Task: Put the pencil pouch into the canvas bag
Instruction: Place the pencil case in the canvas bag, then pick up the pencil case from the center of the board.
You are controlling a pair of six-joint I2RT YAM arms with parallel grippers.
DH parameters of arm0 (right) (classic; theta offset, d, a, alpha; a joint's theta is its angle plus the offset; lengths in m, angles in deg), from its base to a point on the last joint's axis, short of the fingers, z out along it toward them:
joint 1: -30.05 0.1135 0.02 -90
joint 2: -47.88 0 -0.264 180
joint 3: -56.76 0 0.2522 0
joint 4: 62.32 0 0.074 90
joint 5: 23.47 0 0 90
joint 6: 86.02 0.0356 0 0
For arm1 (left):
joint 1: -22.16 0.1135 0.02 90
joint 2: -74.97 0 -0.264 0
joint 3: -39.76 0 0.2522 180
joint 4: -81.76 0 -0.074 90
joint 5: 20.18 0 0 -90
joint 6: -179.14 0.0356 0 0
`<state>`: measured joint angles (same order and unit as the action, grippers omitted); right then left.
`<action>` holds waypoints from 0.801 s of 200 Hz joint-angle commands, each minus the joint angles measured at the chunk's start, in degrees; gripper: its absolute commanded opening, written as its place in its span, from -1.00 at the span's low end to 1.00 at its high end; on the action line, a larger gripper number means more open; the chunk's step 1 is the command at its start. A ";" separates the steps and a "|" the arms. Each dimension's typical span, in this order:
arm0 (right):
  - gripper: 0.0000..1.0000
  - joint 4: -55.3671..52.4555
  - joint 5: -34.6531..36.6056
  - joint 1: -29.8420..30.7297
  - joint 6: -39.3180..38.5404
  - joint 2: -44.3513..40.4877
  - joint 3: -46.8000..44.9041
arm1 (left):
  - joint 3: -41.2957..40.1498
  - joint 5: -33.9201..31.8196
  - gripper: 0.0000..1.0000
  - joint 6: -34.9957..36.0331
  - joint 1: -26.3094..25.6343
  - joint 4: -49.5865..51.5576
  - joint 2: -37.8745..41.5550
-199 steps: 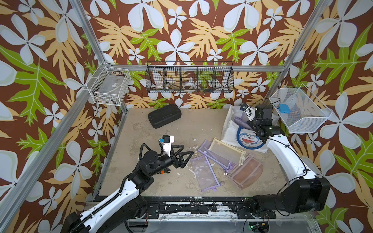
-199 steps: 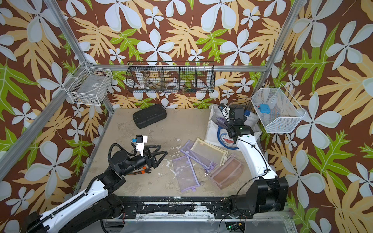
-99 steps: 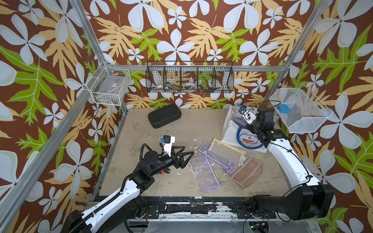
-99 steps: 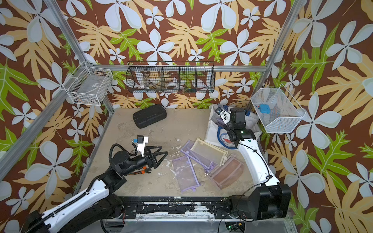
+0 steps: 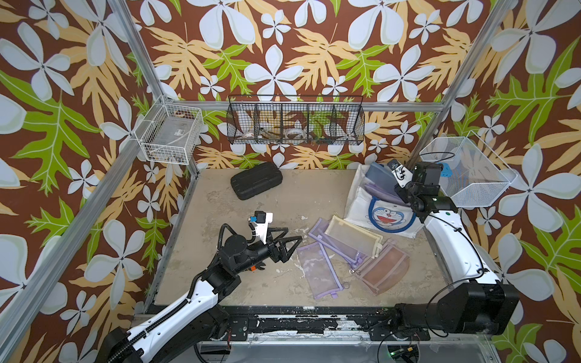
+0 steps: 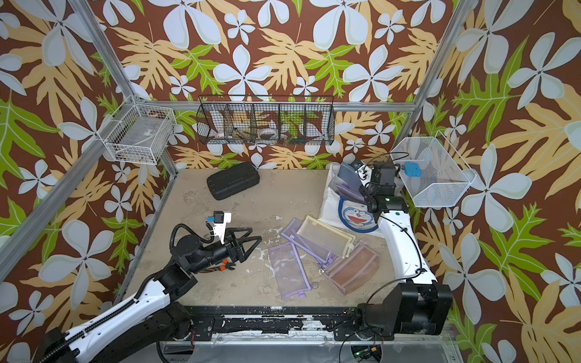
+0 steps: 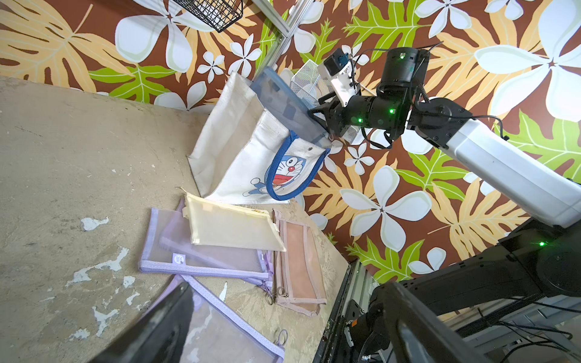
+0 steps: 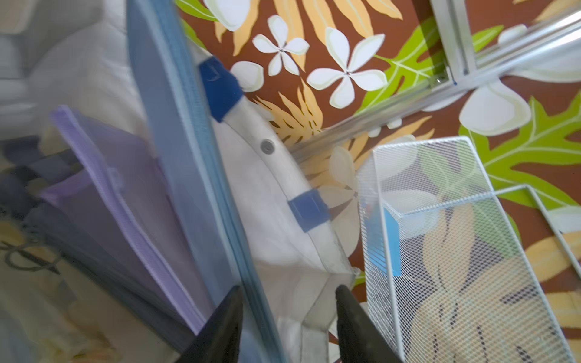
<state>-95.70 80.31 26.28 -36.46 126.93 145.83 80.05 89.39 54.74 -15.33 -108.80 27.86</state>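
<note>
The white canvas bag (image 5: 358, 207) (image 6: 330, 204) (image 7: 232, 135) with blue handles and a cartoon cat face stands at the back right. A blue-grey mesh pencil pouch (image 5: 379, 176) (image 6: 347, 173) (image 7: 283, 107) (image 8: 176, 132) sticks up out of its mouth beside purple pouches (image 8: 125, 176). My right gripper (image 5: 398, 191) (image 6: 364, 191) (image 8: 289, 292) is open at the bag's rim; the pouch's edge runs along one finger and the other finger stands apart. My left gripper (image 5: 294, 235) (image 6: 256, 234) (image 7: 286, 287) hangs open and holds nothing, just left of a purple pouch (image 5: 317, 270) on the table.
Yellow (image 5: 352, 239), brownish-pink (image 5: 383, 267) and a second purple pouch (image 5: 317, 226) lie overlapping mid-table. A black hard case (image 5: 256, 180) sits at the back. A white mesh basket (image 5: 465, 169) hangs close to the right of the right gripper. Wire baskets (image 5: 295, 121) (image 5: 171, 136) hang on the back frame.
The right gripper's jaws have gone from shut to open, letting go of the blue-grey pouch, which stays in the bag's mouth. The left arm has barely moved.
</note>
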 commanded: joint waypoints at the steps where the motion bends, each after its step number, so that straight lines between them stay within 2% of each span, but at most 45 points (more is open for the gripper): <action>1: 0.18 -0.81 -2.21 -0.22 3.11 1.47 1.71 | -0.16 0.29 0.91 -0.48 0.17 -1.79 -0.08; 15: 0.19 -1.30 -3.23 -0.19 3.57 2.45 2.47 | -0.13 0.22 0.91 -0.43 0.27 -1.92 -0.43; 51: -0.02 -2.62 -5.72 -0.19 6.39 1.38 5.69 | -0.25 0.27 0.91 -0.72 0.75 -2.23 -1.45; 75: -0.11 -5.14 -9.40 -0.01 11.63 -0.75 8.63 | 0.56 0.25 0.90 -1.45 1.15 -1.48 -3.86; 92: -0.12 -6.84 -12.28 2.01 15.55 -3.45 8.45 | 2.75 -1.15 0.85 -0.69 1.16 3.09 -6.89; 106: -0.11 -7.56 -11.97 6.38 17.92 -6.10 6.69 | 5.27 -2.26 0.83 0.18 1.15 8.57 -10.10; 131: -0.03 -6.50 -13.59 18.78 26.34 -12.41 0.17 | 5.34 -0.80 0.82 -0.05 1.14 12.91 -14.28; 146: -0.04 -3.74 -12.88 27.49 32.80 -16.57 -6.08 | 3.63 1.29 0.82 -0.79 1.13 14.03 -15.99; 160: -0.04 -0.19 -7.89 35.49 42.86 -20.02 -12.38 | 1.37 2.76 0.83 -1.45 1.04 14.36 -17.36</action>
<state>-100.14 68.44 52.23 -10.74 111.06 140.54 83.66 89.04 54.35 -14.26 -97.87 12.17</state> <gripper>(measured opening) 0.480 0.911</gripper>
